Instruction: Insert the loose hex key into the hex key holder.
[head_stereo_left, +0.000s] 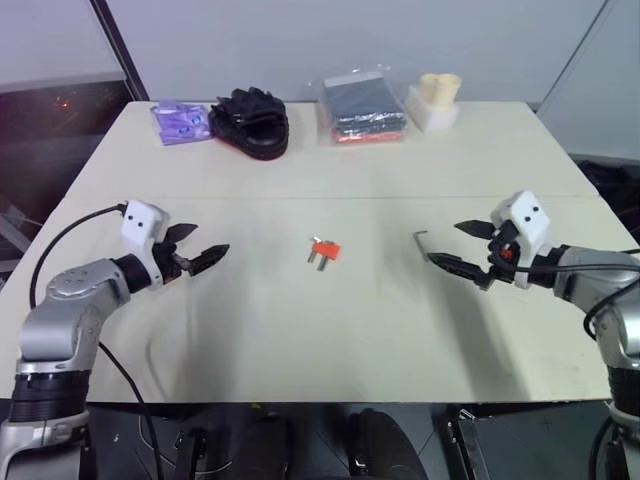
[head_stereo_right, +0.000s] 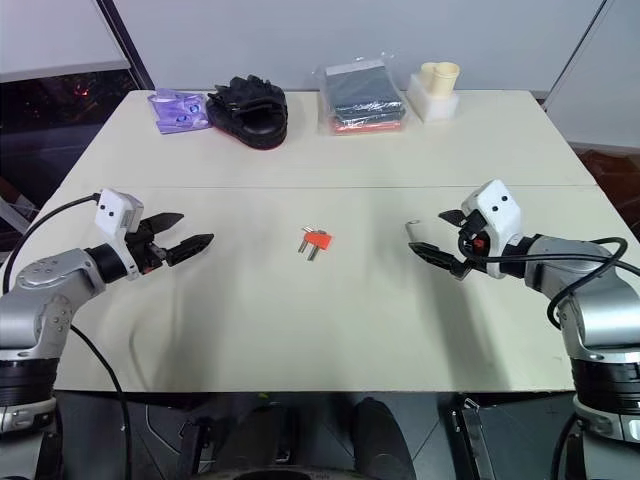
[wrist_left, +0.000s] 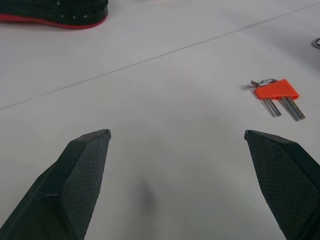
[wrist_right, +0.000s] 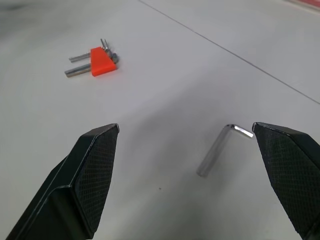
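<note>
The hex key holder (head_stereo_left: 325, 250), a small red-orange block with short silvery keys sticking out toward the front, lies flat at the middle of the pale table (head_stereo_left: 300, 340). To its right lies the loose hex key (head_stereo_left: 421, 240), a thin grey L-shaped rod (wrist_right: 220, 149), flat on the table. My right gripper (head_stereo_left: 447, 243) hovers open just right of the loose hex key, which sits between its spread fingers in the right wrist view, apart from both. My left gripper (head_stereo_left: 205, 245) hangs open well to the left of the holder (wrist_left: 276, 90), with nothing in it.
Along the table's far edge stand a purple packet (head_stereo_left: 180, 122), a black perforated item with a red edge (head_stereo_left: 250, 122), a clear bag of dark folded cloth (head_stereo_left: 362, 105) and a white block with cream cups (head_stereo_left: 435, 100). A seam crosses the tabletop behind the holder.
</note>
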